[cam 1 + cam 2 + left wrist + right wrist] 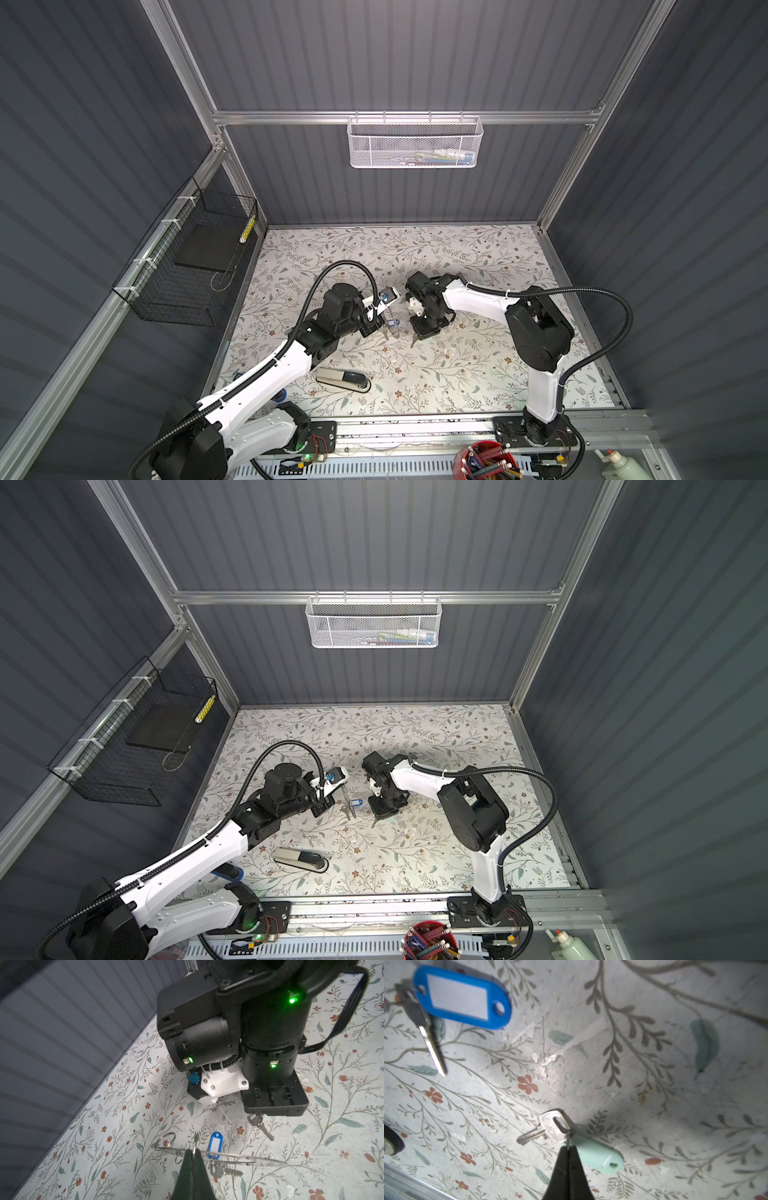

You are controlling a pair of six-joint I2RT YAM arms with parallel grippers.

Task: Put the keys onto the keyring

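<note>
In the left wrist view my left gripper (pixel 193 1150) is shut on the keyring (pixel 239 1156), a thin grey band seen edge-on well above the mat. A small split ring (pixel 165 1140) sits at its far end. The blue-tagged key (pixel 216 1145) overlaps the band in this view; I cannot tell whether it is threaded on. My right gripper (pixel 568 1148) is shut on the little wire loop of the mint-green-tagged key (pixel 550 1128), its tag (pixel 596 1153) beside the fingers. The blue tag (pixel 460 997) lies further off. In both top views the grippers (pixel 384 328) (pixel 376 818) face each other mid-table.
A grey-and-black stapler (pixel 343 379) lies on the floral mat near the left arm. A white mesh basket (pixel 415 141) hangs on the back wall and a black wire basket (pixel 187 266) on the left wall. A red pencil cup (pixel 488 461) stands at the front edge.
</note>
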